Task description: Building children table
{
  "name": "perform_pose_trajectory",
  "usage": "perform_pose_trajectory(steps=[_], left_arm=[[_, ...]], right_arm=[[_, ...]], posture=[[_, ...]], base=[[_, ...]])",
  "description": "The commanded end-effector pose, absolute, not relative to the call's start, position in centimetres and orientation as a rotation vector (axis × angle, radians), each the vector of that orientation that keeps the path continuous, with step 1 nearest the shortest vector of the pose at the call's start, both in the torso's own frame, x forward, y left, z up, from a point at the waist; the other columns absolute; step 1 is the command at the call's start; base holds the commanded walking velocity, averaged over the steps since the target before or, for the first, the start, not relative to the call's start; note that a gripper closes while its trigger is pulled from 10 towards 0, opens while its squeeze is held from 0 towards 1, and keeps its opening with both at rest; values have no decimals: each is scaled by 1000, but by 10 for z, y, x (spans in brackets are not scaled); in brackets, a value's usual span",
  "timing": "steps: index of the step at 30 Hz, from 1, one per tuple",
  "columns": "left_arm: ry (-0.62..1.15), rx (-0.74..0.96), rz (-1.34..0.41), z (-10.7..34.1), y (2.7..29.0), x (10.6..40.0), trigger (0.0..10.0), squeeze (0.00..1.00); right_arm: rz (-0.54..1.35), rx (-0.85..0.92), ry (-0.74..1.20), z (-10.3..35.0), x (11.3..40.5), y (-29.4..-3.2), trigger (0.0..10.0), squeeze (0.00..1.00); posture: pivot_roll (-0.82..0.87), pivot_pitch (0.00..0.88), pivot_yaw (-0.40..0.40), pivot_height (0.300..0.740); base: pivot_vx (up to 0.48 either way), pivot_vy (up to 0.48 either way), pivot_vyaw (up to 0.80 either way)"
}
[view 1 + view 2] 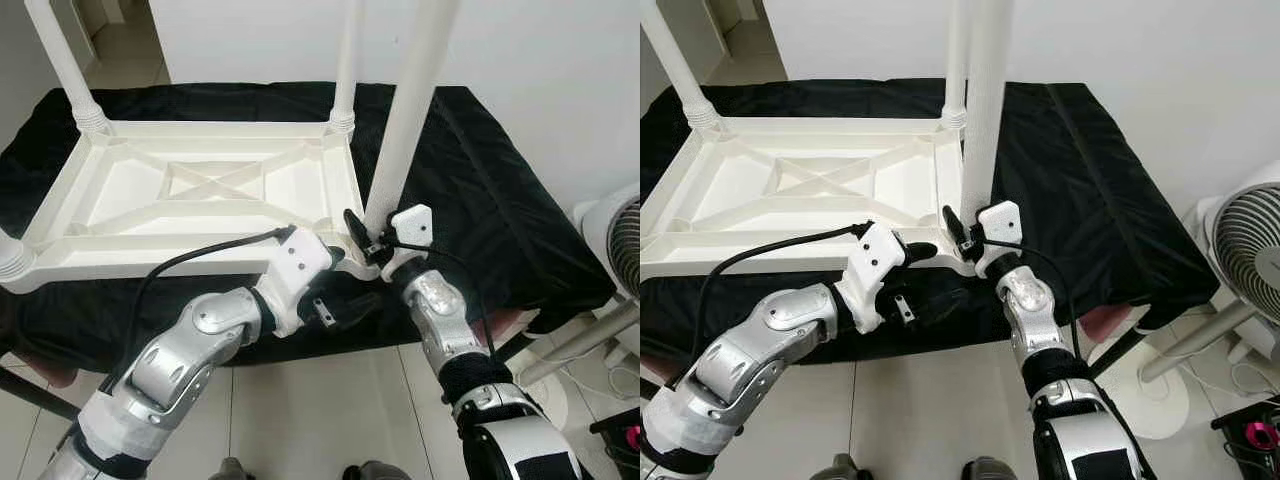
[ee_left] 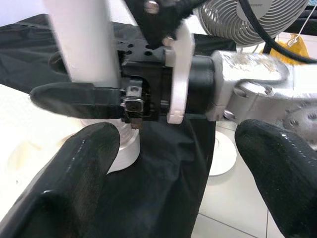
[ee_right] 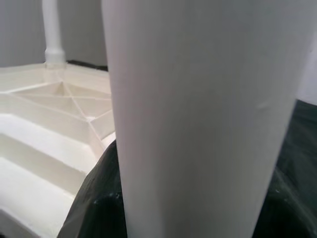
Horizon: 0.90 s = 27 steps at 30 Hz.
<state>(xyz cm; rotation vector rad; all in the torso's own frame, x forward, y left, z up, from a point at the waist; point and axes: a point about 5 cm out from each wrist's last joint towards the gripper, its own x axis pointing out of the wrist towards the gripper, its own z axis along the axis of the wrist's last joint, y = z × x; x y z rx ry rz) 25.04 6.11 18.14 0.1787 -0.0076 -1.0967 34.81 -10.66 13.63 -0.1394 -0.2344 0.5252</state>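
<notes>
Left eye view: the right gripper (image 1: 368, 238) has its black fingers clamped around the base of a smooth white table leg (image 1: 408, 110), which stands upright at the near right corner of the upturned white tabletop (image 1: 200, 200). Its silver, jointed forearm rises from about five o'clock, wrist bent up toward the leg. The left gripper (image 1: 335, 285) sits just beside it at about eight o'clock, fingers spread apart and holding nothing, one resting against the corner's edge, the other lower over the dark cloth; its silver arm reaches in from seven o'clock, elbow bent, with a black cable arching over it. The tabletop is glossy moulded plastic, its underside ribbed with crossed braces. Other round, tapering legs stand at the far corners. It lies on a surface draped in wrinkled black cloth (image 1: 500, 190). A white fan (image 1: 615, 240) stands at three o'clock on pale floor tiles.
</notes>
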Motion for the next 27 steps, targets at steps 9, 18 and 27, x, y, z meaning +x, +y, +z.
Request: perform_pose_trajectory(steps=[9, 18, 27], left_arm=[[-12, 193, -1146, 185, 61, 248, 10000, 0], [-14, 192, -1137, 186, 61, 249, 10000, 0], [-17, 190, -1133, 187, 62, 249, 10000, 0]], right_arm=[[599, -168, -16, 113, 352, -109, 10000, 0], [546, -64, 15, 114, 356, -114, 10000, 0], [455, -13, 5, 113, 358, -120, 10000, 0]], posture=[[7, 57, 11, 740], [12, 68, 9, 740], [7, 73, 10, 740]], base=[[0, 0, 0], [0, 0, 0], [0, 0, 0]])
